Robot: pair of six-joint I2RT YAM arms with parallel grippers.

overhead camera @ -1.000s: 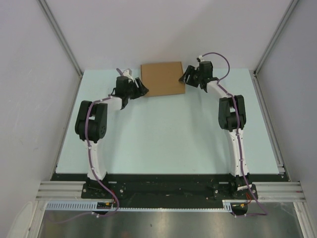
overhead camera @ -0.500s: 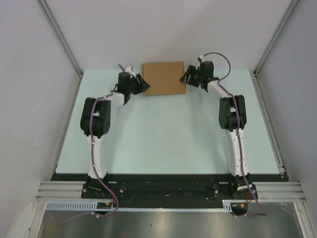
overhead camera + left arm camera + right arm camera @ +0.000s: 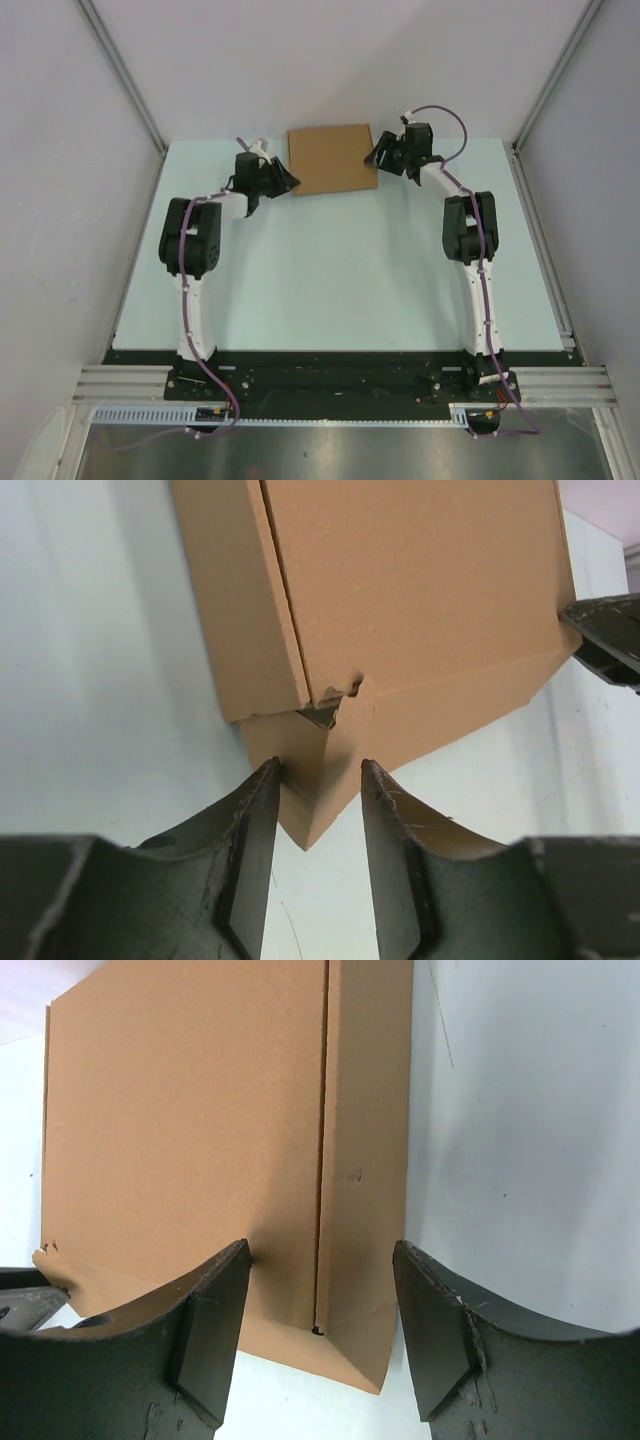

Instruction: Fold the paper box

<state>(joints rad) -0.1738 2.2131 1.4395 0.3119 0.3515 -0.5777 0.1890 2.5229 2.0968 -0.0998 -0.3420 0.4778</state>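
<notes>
Top view: the box (image 3: 332, 158) lies flat at the far middle of the table (image 3: 330, 290), slightly skewed; its long axis seems to run across the table, though the slanted view leaves that unsure; the left gripper (image 3: 289, 181) sits at its near-left corner, the right gripper (image 3: 374, 157) at its right edge.

Left wrist: jaws apart, astride the pointed corner flap (image 3: 305, 810); a ragged notch (image 3: 338, 698) shows just above it; a hard pinch or pull there could tear or crumple the flap.

Right wrist: jaws wide apart over the side strip (image 3: 365, 1140), clamping nothing; so a tug from the left could slide or twist the box on the table.
</notes>
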